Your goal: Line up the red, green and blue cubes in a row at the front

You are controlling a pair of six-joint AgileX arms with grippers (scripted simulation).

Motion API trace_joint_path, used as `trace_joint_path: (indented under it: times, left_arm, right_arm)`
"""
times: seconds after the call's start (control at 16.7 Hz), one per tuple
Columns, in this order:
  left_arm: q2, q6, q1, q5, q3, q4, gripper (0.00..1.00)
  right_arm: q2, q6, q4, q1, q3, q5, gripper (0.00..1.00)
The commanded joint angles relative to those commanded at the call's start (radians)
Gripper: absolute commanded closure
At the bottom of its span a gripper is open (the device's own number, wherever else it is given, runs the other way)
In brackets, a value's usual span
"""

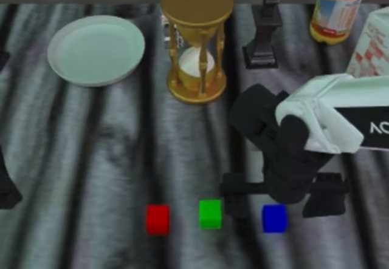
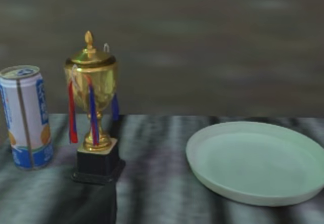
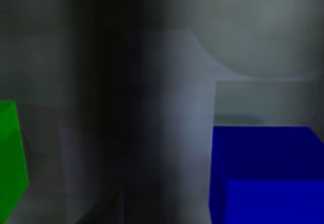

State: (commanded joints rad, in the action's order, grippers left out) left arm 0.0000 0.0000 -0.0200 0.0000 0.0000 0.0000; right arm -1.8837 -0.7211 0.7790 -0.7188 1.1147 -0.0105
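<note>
Three small cubes stand in a row near the table's front edge: the red cube (image 1: 157, 218) on the left, the green cube (image 1: 210, 214) in the middle, the blue cube (image 1: 274, 218) on the right. My right gripper (image 1: 280, 200) hangs over the blue cube, open, one dark finger (image 1: 236, 201) beside the green cube and the other to the blue cube's right. The dim right wrist view shows the green cube (image 3: 10, 158) at one edge and the blue cube (image 3: 268, 173) at the other. My left arm (image 1: 6, 187) is parked at the table's left edge.
A gold hourglass (image 1: 197, 38) stands at the back centre, with a pale green plate (image 1: 96, 49) to its left. At the back right are a dark stand (image 1: 265, 32), a yellow bottle (image 1: 337, 8) and a white carton (image 1: 371, 50). The left wrist view shows a trophy (image 2: 93, 107), a can (image 2: 25, 118) and the plate (image 2: 258, 163).
</note>
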Motion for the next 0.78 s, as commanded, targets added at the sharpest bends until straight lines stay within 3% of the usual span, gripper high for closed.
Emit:
trace_joint_path:
  times: [0.3, 0.78]
  left_arm:
    - [0.0, 0.0, 0.0, 0.0, 0.0, 0.0, 0.0]
    - [0.0, 0.0, 0.0, 0.0, 0.0, 0.0, 0.0]
  right_arm:
    - [0.006, -0.001, 0.017, -0.001, 0.014, 0.0, 0.0]
    - [0.109, 0.001, 0.268, -0.009, 0.16, 0.0, 0.0]
